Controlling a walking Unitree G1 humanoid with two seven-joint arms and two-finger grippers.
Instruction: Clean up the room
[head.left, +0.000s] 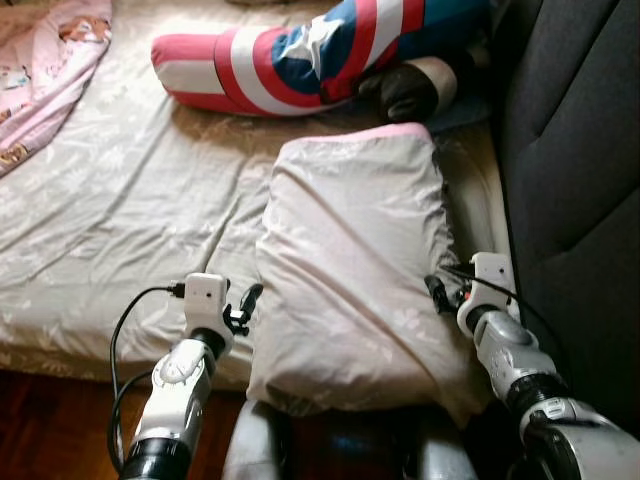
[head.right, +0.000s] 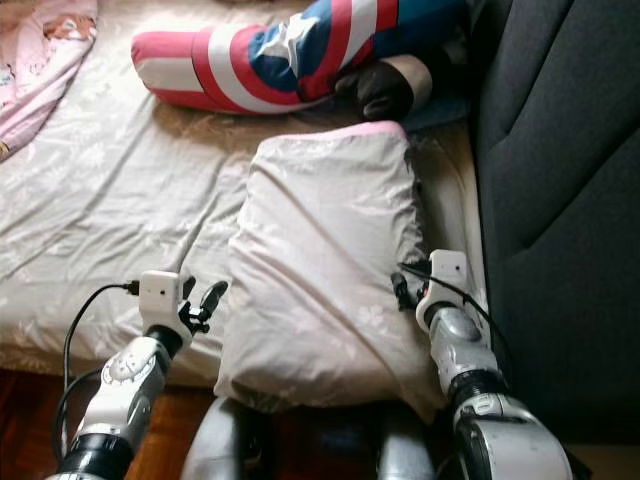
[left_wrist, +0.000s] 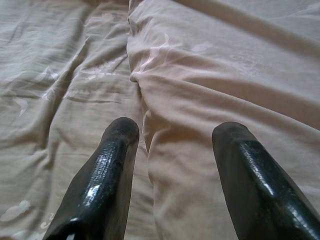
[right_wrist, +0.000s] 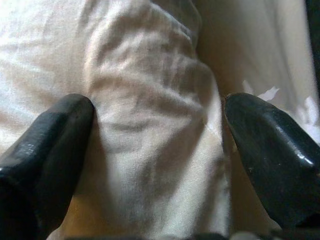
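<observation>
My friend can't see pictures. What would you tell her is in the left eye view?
A big pale pillow lies on a bed, and the robot's left gripper and right gripper reach for its two sides, fingers open. Behind it lies a red, white and blue star cushion, with a pink blanket at the far left and a dark headboard on the right.

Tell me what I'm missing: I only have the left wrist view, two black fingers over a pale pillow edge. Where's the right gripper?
Observer: The right gripper is at the pillow's opposite side, beside the dark headboard.
Operator: Is it open?
Observer: Yes, its fingers straddle a fold of the pillowcase without closing.
Operator: Anything beyond the pillow?
Observer: A red, white and blue star cushion lies further up the bed, with a pink blanket at the far left corner.
</observation>
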